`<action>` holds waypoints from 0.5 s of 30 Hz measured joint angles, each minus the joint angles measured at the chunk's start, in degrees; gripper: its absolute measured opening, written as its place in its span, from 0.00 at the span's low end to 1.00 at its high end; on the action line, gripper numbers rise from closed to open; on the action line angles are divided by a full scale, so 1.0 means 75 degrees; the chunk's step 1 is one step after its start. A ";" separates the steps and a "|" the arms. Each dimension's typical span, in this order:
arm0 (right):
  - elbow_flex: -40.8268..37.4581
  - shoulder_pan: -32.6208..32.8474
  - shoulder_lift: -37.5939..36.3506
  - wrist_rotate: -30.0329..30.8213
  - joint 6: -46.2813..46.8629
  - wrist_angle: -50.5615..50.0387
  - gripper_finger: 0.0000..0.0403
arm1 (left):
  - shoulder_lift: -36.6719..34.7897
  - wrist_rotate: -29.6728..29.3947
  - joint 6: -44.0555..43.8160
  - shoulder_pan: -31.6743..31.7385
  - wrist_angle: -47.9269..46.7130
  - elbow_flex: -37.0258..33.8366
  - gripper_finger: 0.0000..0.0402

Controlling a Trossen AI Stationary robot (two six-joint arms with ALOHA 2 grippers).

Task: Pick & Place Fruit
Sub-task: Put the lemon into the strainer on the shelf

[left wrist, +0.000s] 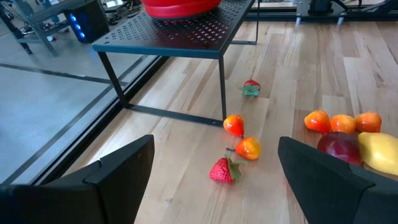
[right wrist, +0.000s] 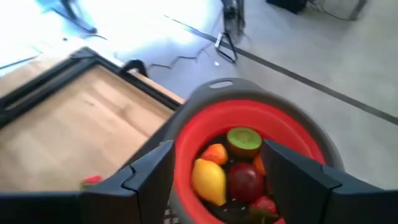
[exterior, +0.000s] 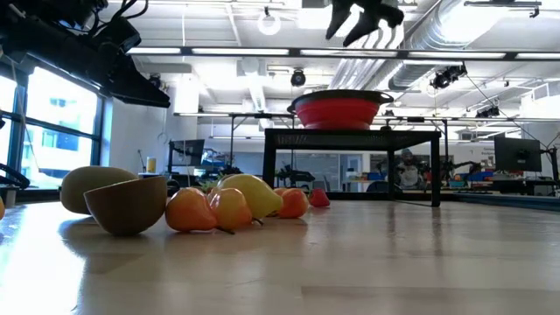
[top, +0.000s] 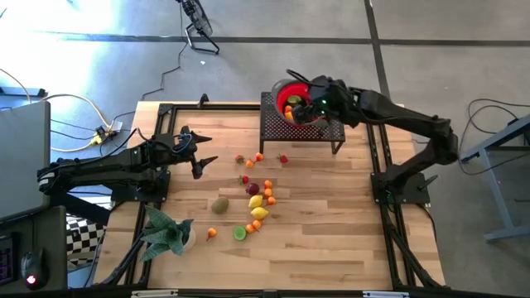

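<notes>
Hovering over the red bowl (top: 291,101) with fingers spread and nothing between them: right gripper (right wrist: 216,171), above the black perforated stand (top: 300,128) at the table's far edge. Already in the bowl: a yellow lemon (right wrist: 209,180), a lime half (right wrist: 244,140), a dark-red plum (right wrist: 245,182), an orange piece (right wrist: 214,153) and a strawberry at the lower edge (partly hidden behind the fingers).

Parked above the left part of the wooden table (top: 331,223), fingers wide apart, holding nothing: left gripper (top: 201,151). Ahead of it on the boards, loose fruit: a strawberry (left wrist: 222,170), two small oranges (left wrist: 241,137) just beside it, another strawberry (left wrist: 250,88) nearer the stand's leg, then a row of oranges (left wrist: 342,122), a plum (left wrist: 339,147) and a lemon (left wrist: 380,152) touching one another.

Scattered mid-table in the high view: a kiwi (top: 220,204), a lime half (top: 239,233), more lemons (top: 258,207). Standing at the near left corner: a green leafy plant (top: 168,232).
</notes>
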 joint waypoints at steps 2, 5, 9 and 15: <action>0.0001 0.0193 -0.0157 -0.0006 0.0000 -0.0006 0.57 | 0.0002 -0.0002 0.0000 0.0000 0.0000 -0.0001 0.84; 0.0001 0.0514 -0.0356 -0.0003 -0.0003 -0.0010 0.57 | 0.0003 0.0000 0.0000 0.0000 0.0002 -0.0001 0.84; -0.0001 0.0956 -0.0565 -0.0003 -0.0003 -0.0126 0.57 | 0.0000 -0.0002 0.0000 0.0000 0.0000 0.0002 0.84; 0.0001 0.1639 -0.0651 -0.0003 0.0000 -0.0338 0.57 | 0.0000 0.0001 0.0000 0.0000 0.0000 -0.0001 0.84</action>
